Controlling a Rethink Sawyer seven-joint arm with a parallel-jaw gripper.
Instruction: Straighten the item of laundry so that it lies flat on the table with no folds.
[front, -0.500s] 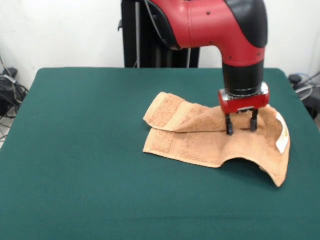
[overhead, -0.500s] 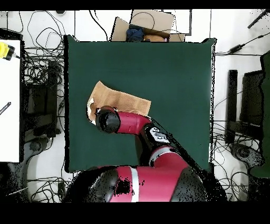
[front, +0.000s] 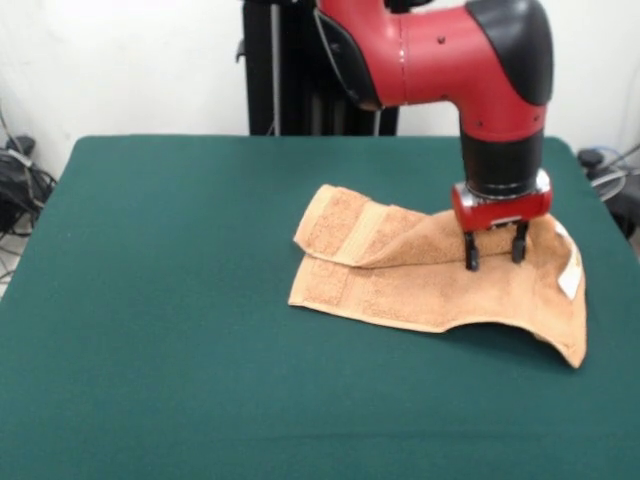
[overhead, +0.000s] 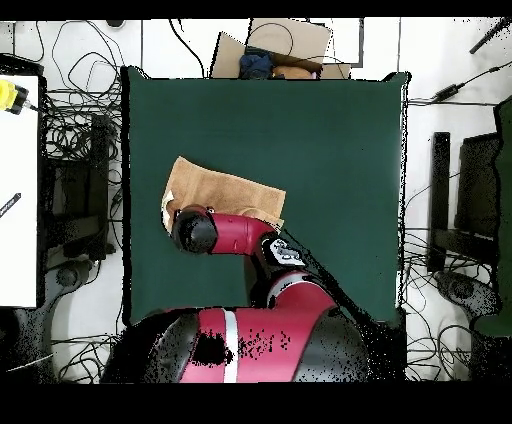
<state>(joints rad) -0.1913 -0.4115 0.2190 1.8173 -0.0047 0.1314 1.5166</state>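
The gripper (front: 494, 256), jaws spread, pokes into the nubby orange-tan terry towel (front: 400, 275), lying folded over on the green felt table (front: 150, 300).

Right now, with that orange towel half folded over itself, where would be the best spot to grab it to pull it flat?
Probably the folded-over flap's free corner on the towel, taken from above: that layer lies doubled on the lower one, so drawing it back toward the pedestal side should unfold it. The fingers now sit farther along, near the white tag.

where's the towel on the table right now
In the front view the towel lies folded over on the green table's right half, directly under the end effector.
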